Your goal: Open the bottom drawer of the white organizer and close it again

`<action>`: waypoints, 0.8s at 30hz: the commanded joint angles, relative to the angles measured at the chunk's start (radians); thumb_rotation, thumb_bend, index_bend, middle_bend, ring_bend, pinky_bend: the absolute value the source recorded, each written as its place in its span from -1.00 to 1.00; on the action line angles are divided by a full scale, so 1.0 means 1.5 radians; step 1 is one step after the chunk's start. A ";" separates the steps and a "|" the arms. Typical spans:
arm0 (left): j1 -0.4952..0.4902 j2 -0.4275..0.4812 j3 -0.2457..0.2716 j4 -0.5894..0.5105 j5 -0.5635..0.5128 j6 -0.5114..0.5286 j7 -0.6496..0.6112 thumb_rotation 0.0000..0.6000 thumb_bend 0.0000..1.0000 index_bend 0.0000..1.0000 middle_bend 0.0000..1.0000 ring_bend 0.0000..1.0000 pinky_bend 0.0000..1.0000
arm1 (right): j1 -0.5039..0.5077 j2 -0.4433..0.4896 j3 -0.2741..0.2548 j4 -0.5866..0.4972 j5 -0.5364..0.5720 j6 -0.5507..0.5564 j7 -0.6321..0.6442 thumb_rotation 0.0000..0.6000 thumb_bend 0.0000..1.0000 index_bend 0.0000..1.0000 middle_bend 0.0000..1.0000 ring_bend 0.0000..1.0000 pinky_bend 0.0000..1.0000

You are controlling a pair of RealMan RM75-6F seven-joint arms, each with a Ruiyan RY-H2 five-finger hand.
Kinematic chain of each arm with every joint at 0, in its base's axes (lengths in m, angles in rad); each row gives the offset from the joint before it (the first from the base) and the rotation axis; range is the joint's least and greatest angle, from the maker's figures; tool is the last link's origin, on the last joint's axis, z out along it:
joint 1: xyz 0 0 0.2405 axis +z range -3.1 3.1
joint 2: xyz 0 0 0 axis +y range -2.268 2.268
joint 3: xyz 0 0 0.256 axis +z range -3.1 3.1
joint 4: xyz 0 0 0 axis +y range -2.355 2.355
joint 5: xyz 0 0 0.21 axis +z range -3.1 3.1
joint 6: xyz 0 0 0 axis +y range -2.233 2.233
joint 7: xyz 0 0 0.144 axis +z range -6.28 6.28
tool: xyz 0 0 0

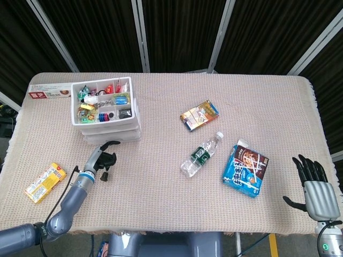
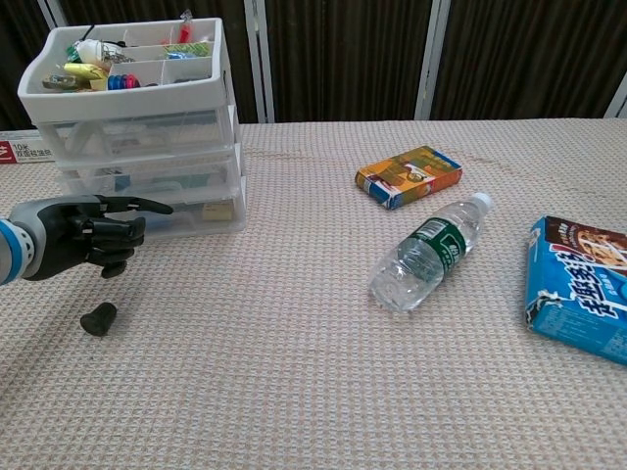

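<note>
The white organizer [image 1: 136,115] [image 2: 227,117] stands at the table's far left, its top tray full of small items. Its clear bottom drawer [image 2: 201,211] [image 1: 115,136] sits flush with the drawers above it. My left hand [image 1: 104,156] [image 2: 86,238] hovers just in front of that drawer's left part without touching it. Most of its fingers are curled in, one dark finger points toward the drawer front, and it holds nothing. My right hand [image 1: 315,184] rests at the near right table edge with fingers spread and empty; the chest view does not show it.
A small black piece [image 2: 98,318] lies under the left hand. A yellow snack pack [image 1: 45,182] lies near left. A water bottle [image 1: 201,154], orange box [image 1: 199,114] and blue packet [image 1: 246,168] lie mid-right. A flat box [image 1: 49,93] sits behind the organizer.
</note>
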 commanded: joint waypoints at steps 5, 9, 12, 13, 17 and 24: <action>0.026 0.020 0.025 -0.023 0.055 0.023 0.004 1.00 0.35 -0.55 0.87 0.70 0.55 | 0.000 0.001 0.001 0.000 0.000 0.002 0.000 1.00 -0.99 -0.89 -1.00 -1.00 -1.00; 0.026 0.028 0.093 -0.007 0.172 0.096 0.127 1.00 0.36 -0.58 0.84 0.67 0.53 | 0.000 0.000 0.001 0.001 0.000 0.001 -0.001 1.00 -0.98 -0.89 -1.00 -1.00 -1.00; 0.031 0.022 0.132 0.004 0.270 0.180 0.224 1.00 0.35 -0.60 0.85 0.67 0.53 | -0.001 0.000 0.001 0.001 -0.001 0.002 -0.002 1.00 -0.98 -0.89 -1.00 -1.00 -1.00; 0.033 0.022 0.138 0.004 0.286 0.195 0.238 1.00 0.35 -0.60 0.85 0.67 0.53 | 0.000 0.000 0.001 0.001 -0.001 0.003 -0.002 1.00 -0.98 -0.89 -1.00 -1.00 -1.00; 0.038 0.031 0.158 -0.006 0.369 0.263 0.312 1.00 0.35 -0.60 0.90 0.69 0.54 | 0.000 -0.001 0.000 0.002 -0.003 0.003 -0.005 1.00 -0.98 -0.89 -1.00 -1.00 -1.00; 0.025 0.058 0.152 -0.016 0.404 0.279 0.374 1.00 0.36 -0.60 0.94 0.72 0.55 | -0.001 -0.003 0.000 0.002 -0.003 0.005 -0.008 1.00 -0.99 -0.89 -1.00 -1.00 -1.00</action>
